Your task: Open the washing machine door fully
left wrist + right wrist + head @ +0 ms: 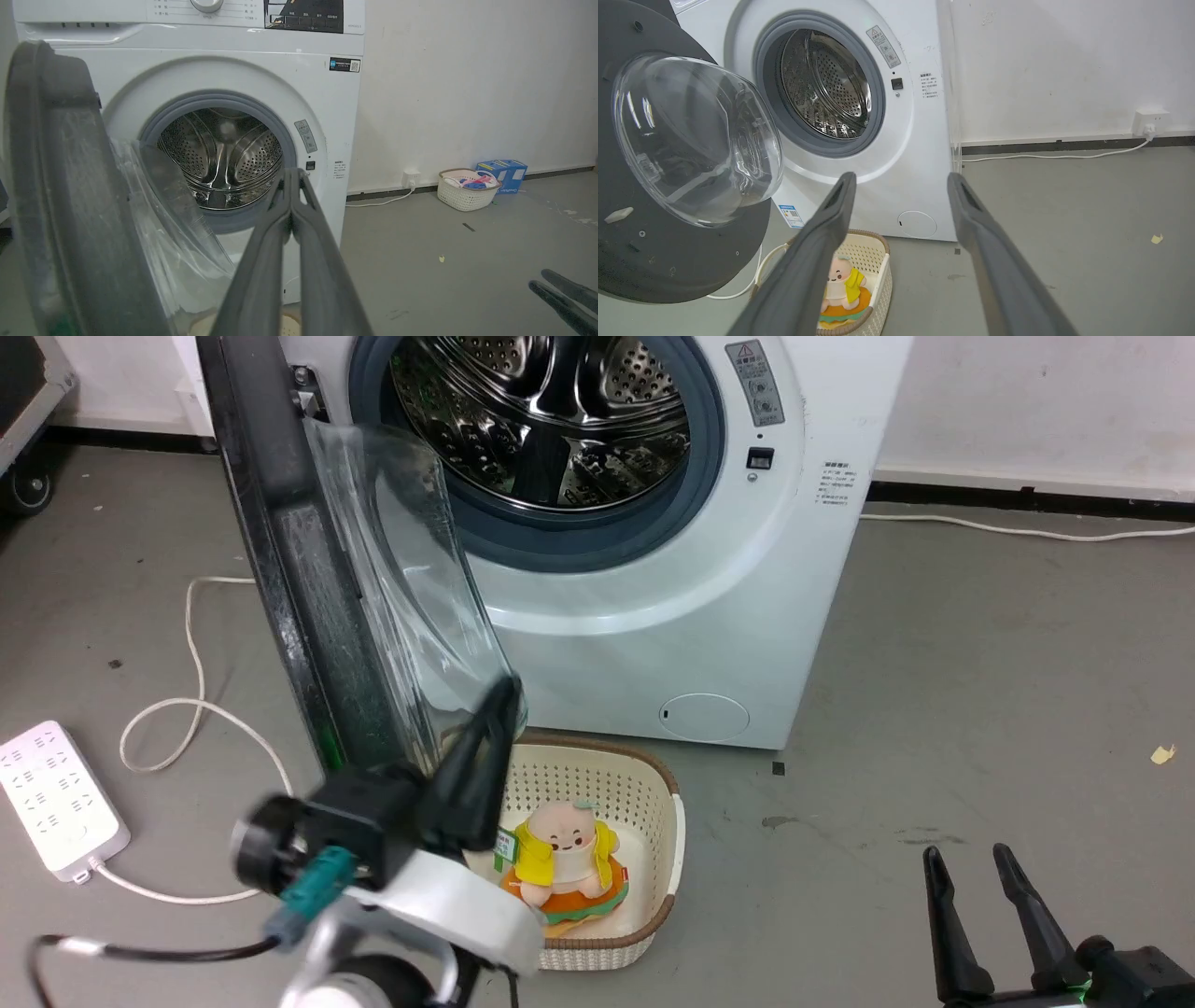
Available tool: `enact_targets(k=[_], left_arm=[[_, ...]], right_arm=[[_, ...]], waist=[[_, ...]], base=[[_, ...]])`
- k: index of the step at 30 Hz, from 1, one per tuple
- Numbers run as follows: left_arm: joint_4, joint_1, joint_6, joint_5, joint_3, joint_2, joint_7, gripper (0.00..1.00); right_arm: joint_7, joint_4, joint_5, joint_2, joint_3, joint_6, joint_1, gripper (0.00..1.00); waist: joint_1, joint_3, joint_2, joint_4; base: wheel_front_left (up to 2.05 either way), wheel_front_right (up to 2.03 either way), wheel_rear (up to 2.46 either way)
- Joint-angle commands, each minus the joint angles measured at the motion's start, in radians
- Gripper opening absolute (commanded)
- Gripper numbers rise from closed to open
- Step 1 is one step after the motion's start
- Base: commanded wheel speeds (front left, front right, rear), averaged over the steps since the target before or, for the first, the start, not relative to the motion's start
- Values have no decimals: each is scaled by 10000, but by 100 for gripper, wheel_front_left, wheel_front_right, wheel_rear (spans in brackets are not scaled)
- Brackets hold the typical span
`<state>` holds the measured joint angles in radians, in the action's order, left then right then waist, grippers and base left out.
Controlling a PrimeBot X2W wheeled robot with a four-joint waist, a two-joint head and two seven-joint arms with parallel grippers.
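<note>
The washing machine door [308,579] stands swung out to the machine's left, edge-on in the head view, its clear glass bowl [420,588] bulging toward the drum opening [541,420]. My left gripper [504,695] is shut, its tips right beside the lower edge of the glass bowl; whether they touch it I cannot tell. In the left wrist view the shut fingers [292,175] point at the drum, with the door [60,186] at their left. My right gripper [971,859] is open and empty low at the right. The right wrist view shows the door's [668,261] inner face and the glass bowl [696,140].
A cream basket [653,803] holding a plush toy [565,854] sits on the floor under the door. A white power strip [56,798] and its cord [196,709] lie at the left. Another basket [467,189] and a blue box [502,170] stand by the far wall.
</note>
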<state>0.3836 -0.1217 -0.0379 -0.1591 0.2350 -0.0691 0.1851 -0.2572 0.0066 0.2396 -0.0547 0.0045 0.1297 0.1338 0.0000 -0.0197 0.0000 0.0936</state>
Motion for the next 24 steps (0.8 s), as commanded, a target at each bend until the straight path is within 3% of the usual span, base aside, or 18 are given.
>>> enact_targets(k=[1,14,24], left_arm=[[-542,312,62,-216,228,70,5,0],[-3407,577,637,-716,36,127,-811,0],[-4273,602,925,-1013,-534,13,-1341,0]], right_arm=[[-42,46,88,45,10,10,-194,100],[-44,84,132,45,58,10,-233,100],[-45,139,222,45,107,10,-168,100]], waist=[[0,-44,0,-7],[0,-230,0,11],[0,-221,0,802]], base=[[0,0,0],[0,0,0],[0,0,0]])
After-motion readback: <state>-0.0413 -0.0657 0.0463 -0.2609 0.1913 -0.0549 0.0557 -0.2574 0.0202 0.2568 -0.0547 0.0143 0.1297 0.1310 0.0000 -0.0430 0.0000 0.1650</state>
